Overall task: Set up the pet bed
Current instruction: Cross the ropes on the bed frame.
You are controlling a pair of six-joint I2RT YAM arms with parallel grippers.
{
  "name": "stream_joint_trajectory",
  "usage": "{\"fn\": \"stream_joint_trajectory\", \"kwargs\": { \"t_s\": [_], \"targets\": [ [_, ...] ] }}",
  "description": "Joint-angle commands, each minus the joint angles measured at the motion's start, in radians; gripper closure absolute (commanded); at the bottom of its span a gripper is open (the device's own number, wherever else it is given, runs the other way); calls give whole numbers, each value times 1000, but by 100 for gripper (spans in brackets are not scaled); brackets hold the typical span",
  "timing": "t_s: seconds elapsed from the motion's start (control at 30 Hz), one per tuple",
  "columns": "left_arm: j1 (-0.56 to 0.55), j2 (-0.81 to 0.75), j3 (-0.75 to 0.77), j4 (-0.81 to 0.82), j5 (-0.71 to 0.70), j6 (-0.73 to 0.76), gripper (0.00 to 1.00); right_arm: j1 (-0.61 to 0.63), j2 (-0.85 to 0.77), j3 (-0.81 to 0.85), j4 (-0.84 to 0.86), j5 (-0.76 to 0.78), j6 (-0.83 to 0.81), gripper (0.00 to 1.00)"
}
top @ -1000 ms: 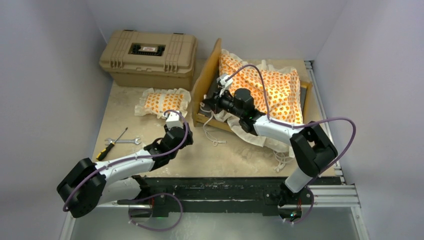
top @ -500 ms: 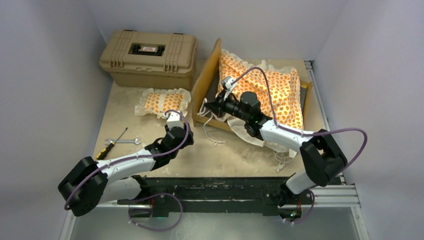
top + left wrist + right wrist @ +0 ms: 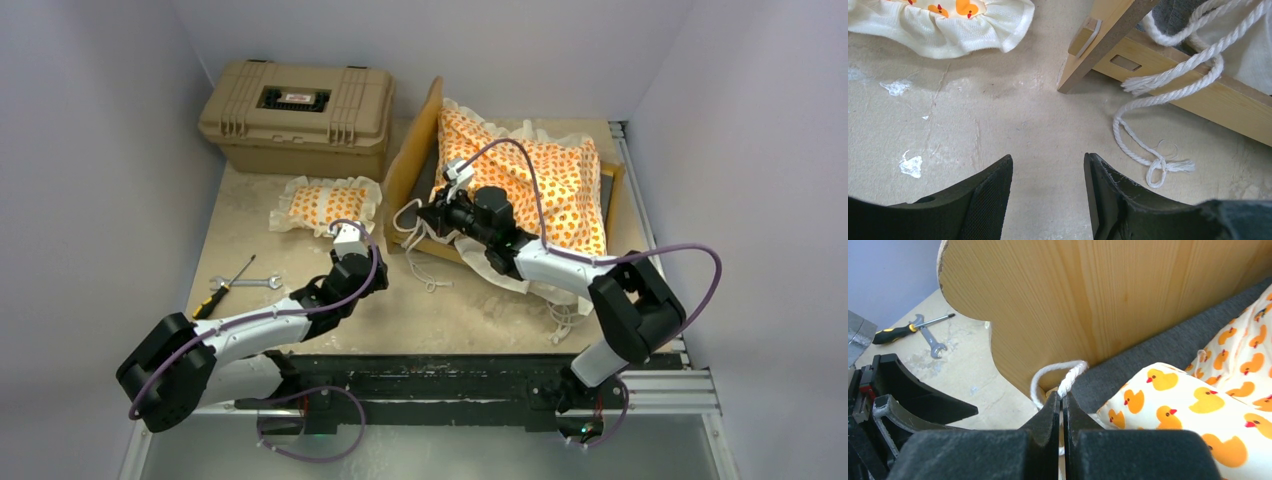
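The wooden frame [image 3: 418, 165] holds the ruffled duck-print cushion [image 3: 545, 170]; the right gripper [image 3: 1062, 402] pinches a twisted white rope [image 3: 1071, 373], and the left gripper [image 3: 1048, 167] stands released.

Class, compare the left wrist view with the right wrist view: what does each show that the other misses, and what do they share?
Only the left wrist view shows the pillow ruffle and the loose end of the rope lying free. Only the right wrist view shows the duck-print cushion, the screwdriver, the wrench, and the right gripper shut on the rope. Both show the wooden bed frame, the rope and the table.
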Motion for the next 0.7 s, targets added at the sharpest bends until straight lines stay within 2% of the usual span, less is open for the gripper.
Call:
{"fn": "stream_joint_trajectory", "kwargs": {
  "t_s": [0.0, 0.3, 0.67],
  "targets": [
    [6, -10, -7, 34, -2, -13, 46, -3, -67, 60, -19, 56, -38, 100],
    [6, -7, -6, 36, 1, -12, 46, -4, -62, 149, -58, 85, -90, 100],
    [6, -15, -14, 35, -5, -14, 46, -3, -79, 116, -50, 64, -90, 100]
  ]
}}
